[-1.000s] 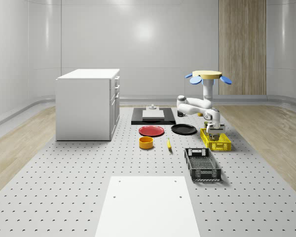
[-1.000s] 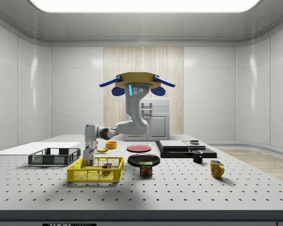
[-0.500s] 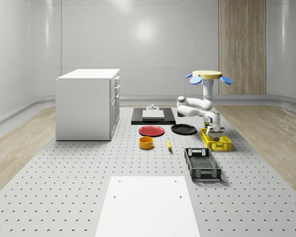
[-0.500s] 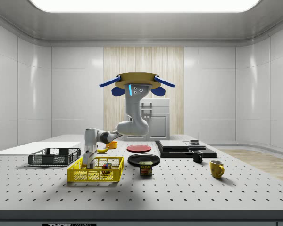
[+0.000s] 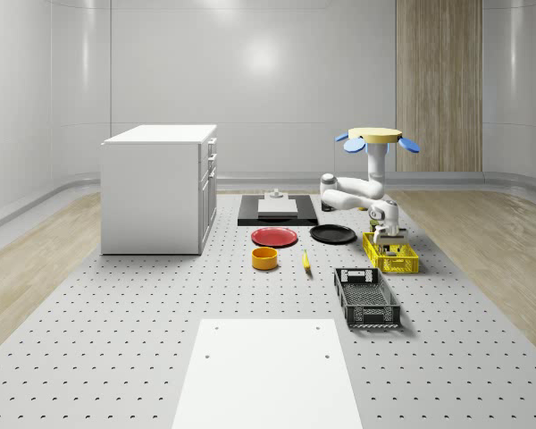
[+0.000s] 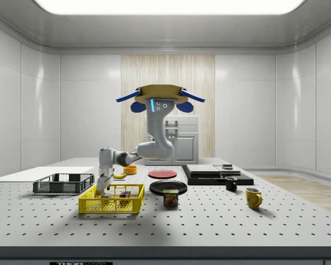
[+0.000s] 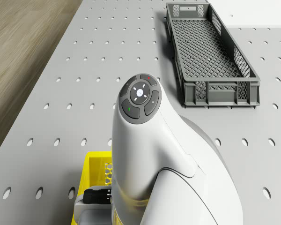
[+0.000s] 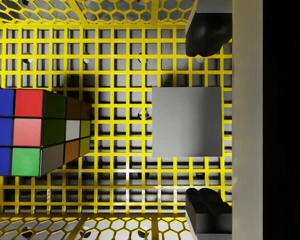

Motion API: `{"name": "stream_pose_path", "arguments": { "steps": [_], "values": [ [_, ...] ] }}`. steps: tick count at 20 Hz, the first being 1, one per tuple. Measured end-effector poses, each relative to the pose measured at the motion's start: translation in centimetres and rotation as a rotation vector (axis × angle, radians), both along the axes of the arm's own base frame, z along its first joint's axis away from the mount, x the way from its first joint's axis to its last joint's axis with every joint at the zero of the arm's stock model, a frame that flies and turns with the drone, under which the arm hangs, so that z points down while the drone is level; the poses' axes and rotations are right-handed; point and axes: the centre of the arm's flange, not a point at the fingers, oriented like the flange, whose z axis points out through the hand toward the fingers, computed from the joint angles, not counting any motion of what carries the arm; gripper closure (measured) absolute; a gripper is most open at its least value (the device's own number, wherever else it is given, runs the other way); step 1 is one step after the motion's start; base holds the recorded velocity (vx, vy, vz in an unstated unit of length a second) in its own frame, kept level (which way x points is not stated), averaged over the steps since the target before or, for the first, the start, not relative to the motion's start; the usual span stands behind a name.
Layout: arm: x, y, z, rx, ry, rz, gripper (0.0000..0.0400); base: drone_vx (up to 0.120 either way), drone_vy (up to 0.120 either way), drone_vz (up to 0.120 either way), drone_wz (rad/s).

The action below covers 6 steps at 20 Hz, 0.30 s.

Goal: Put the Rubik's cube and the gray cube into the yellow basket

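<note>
The yellow basket (image 5: 402, 267) (image 6: 111, 205) (image 7: 94, 178) (image 8: 120, 60) stands on the perforated table. Inside it lie the Rubik's cube (image 8: 35, 132) (image 6: 123, 194) and the gray cube (image 8: 187, 121), a short gap apart. My gripper (image 8: 205, 121) (image 5: 388, 236) (image 6: 102, 191) hangs open just above the gray cube, pointing down, with one dark fingertip (image 8: 205, 35) on either side and clear of it. The drone (image 5: 375, 136) (image 6: 157, 95) hovers beyond the basket, its arm (image 7: 150, 154) reaching down over it.
A dark gray crate (image 5: 366, 298) (image 7: 210, 51) lies next to the basket. A black plate (image 5: 332, 234), red plate (image 5: 275, 237), orange bowl (image 5: 264, 258) and banana (image 5: 305, 261) sit nearby. A white cabinet (image 5: 159, 188) stands at the whole-scene view's left. A can (image 6: 171, 197) and mugs (image 6: 253, 197) stand further off.
The wrist has risen a little and drawn back toward the drone above the basket. The drone has stayed where it was.
</note>
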Motion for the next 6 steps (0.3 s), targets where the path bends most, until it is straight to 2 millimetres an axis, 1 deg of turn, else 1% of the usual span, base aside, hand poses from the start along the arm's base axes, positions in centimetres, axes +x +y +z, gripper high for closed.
{"name": "stream_pose_path", "arguments": {
  "steps": [6],
  "values": [
    [0.0,0.0,-0.95,0.0,0.0,0.0,0.0002,0.0,0.0,0.0,0.0]
  ]
}}
